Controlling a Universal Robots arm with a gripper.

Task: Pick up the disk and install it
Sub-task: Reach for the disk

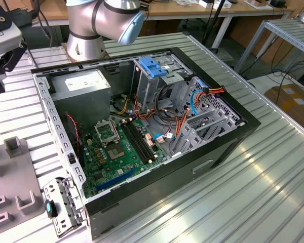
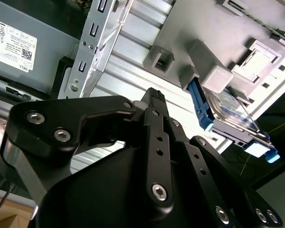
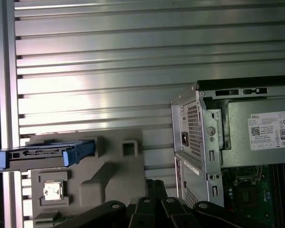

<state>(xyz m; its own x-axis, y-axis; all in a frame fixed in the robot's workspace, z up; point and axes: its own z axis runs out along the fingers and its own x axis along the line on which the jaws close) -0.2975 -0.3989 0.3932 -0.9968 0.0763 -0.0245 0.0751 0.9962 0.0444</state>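
Silver ribbed tabletop point(image 1: 253, 202) carries an open computer case point(image 1: 245, 124) in the exterior view, its green motherboard point(image 1: 116, 152), grey power-supply box point(image 1: 86, 86) and the blue latch point(image 1: 152, 67) atop the drive cage all exposed. The robot arm point(image 1: 101, 20) stands behind the case, and a grey holder block point(image 1: 15, 177) lies at the exterior view's left. In the second wrist view, the black tool point(image 2: 154, 95) hangs above the tabletop, its fingertips narrow, set together and gripping nothing. Beyond it the disk point(image 2: 228, 110) stands on edge in the holder block, blue side rails showing, well apart from the tool. In the first wrist view, the disk point(image 3: 38, 154) appears edge-on, seated in the holder block point(image 3: 109, 180) beside the case's corner, with the tool point(image 3: 154, 187) clear of both
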